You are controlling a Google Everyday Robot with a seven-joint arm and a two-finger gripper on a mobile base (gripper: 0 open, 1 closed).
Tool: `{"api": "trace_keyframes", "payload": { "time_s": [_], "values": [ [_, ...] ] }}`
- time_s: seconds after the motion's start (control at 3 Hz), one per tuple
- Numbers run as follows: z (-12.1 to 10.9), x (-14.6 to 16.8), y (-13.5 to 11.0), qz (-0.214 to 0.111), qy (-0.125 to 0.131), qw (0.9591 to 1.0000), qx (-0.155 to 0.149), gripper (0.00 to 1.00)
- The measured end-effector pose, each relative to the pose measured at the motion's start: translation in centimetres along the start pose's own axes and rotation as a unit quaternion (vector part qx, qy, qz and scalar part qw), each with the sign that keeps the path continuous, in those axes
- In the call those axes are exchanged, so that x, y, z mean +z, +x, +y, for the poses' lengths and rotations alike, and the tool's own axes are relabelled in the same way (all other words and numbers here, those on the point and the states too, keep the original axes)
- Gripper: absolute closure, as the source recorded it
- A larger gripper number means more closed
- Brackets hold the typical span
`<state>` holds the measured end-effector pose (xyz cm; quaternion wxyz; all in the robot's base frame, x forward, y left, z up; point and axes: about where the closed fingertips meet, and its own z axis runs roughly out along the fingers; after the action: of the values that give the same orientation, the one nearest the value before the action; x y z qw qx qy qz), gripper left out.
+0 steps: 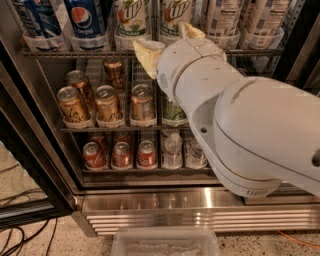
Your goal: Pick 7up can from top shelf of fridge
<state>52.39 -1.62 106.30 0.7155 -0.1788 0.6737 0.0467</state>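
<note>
Your gripper [168, 42] hangs at the front edge of the top shelf [75, 52], fingers spread and empty, just before a 7up can [172, 12]; Pepsi cans [84, 19], lettered "pepsi", stand toward the shelf's left end.

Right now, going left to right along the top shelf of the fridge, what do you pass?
Pepsi can → second Pepsi can → 7up can → second 7up can → white-labelled cans. The gripper, open, sits at the top shelf edge below the 7up cans.

Spread fingers [146, 53] at top shelf [65, 52] front; 7up can [173, 12] hemmed by neighbouring cans [222, 17].
</note>
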Motion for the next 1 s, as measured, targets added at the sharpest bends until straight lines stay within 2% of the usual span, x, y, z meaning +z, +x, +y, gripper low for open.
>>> {"api": "trace_keyframes", "payload": {
  "time_s": [0.33, 1.0],
  "values": [
    [-0.31, 0.61, -0.24, 0.002, 0.014, 0.9999, -0.010, 0.41],
    [-1.18, 1.11, -0.61, 0.008, 0.062, 0.9979, -0.016, 0.41]
  ]
}}
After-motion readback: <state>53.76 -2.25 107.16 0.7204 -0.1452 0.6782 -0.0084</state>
